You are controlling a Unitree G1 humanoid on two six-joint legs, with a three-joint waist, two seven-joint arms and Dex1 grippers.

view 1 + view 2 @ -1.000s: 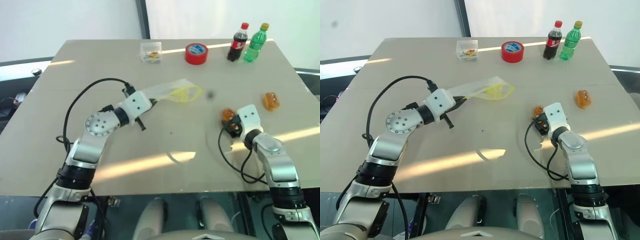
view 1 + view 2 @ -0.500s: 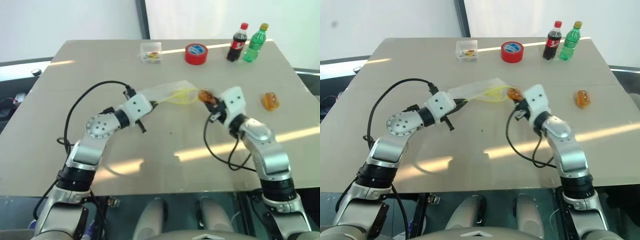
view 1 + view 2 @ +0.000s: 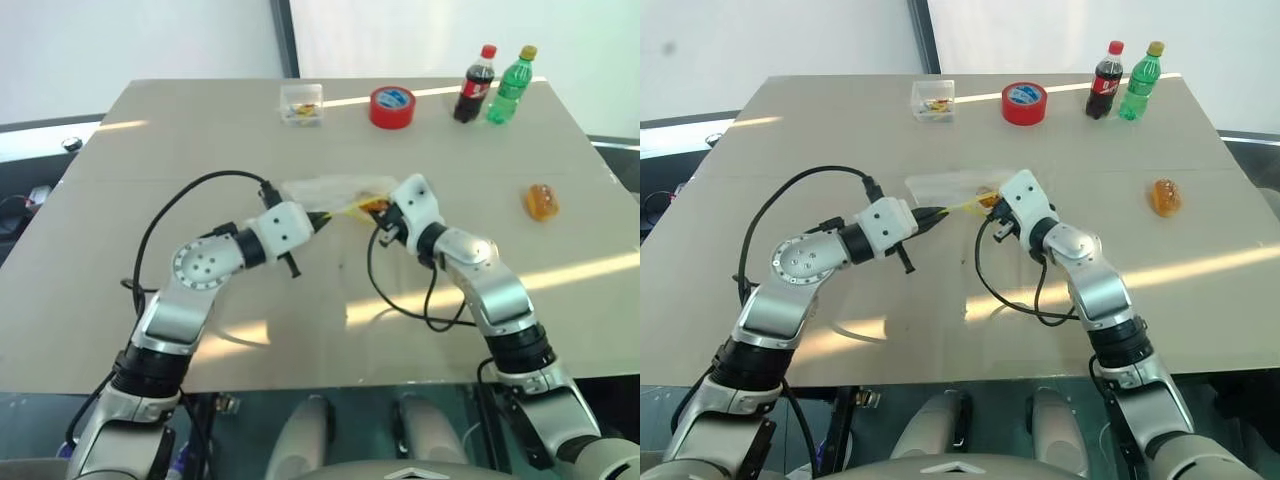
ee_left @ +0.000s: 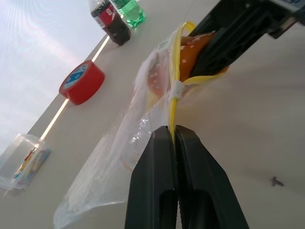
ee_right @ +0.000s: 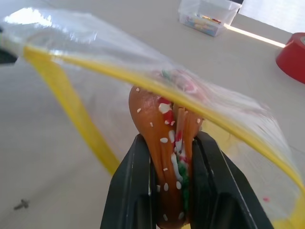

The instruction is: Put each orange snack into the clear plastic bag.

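Both arms are silver-grey metal with black joint bands and white wrist blocks. The left arm (image 3: 205, 268) has a round, screw-ringed elbow disc. Black cables loop from each wrist. Fingers (image 4: 162, 191) are matte black.

**Room around the bag mouth**

We are seeing the two grippers crowding the clear plastic bag (image 3: 335, 190) at mid-table, their cables trailing just beside it. The table (image 3: 150, 150) is lying bare on the left side. Along the far edge a clear box (image 3: 302, 103), red tape roll (image 3: 392, 107) and two bottles (image 3: 496, 85) are standing.
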